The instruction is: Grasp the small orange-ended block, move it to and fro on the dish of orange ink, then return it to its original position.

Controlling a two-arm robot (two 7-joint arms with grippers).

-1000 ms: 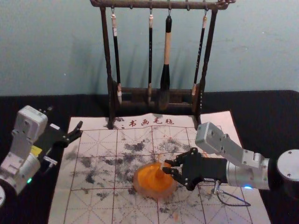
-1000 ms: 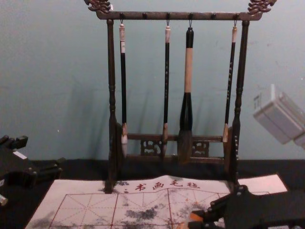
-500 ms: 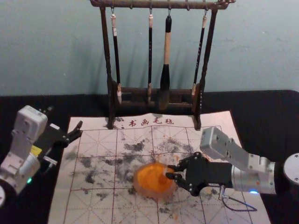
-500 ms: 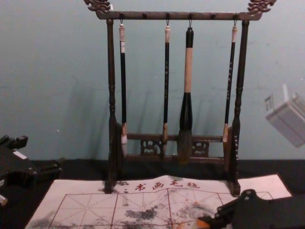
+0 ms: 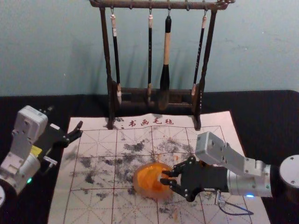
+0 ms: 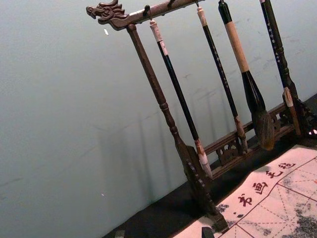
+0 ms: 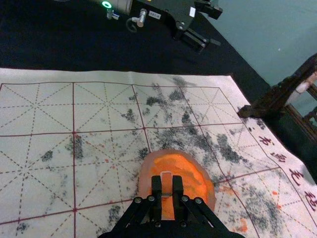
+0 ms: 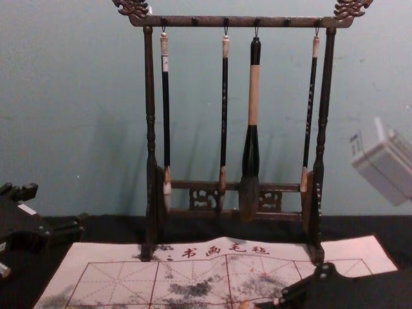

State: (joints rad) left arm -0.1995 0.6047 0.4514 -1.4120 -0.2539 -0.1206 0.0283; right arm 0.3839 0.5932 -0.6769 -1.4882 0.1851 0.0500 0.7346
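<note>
four brushes (image 5: pixel 167 46) | one rack (image 5: pixel 107 56) | one mat (image 5: pixel 93 205) | one dish (image 5: pixel 137 185) | one block (image 7: pixel 167 182) | two grippers: left gripper (image 5: pixel 65 116), right gripper (image 5: pixel 163 177)

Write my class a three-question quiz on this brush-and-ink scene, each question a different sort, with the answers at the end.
1. Multiple choice: which holds the small block?
a) the left hand
b) the right hand
c) both together

2. True or false: four brushes hang from the rack.

3. Fill in the missing word: the ink in the dish is ____ in colour.

Key: 1 b; 2 true; 3 orange.
</note>
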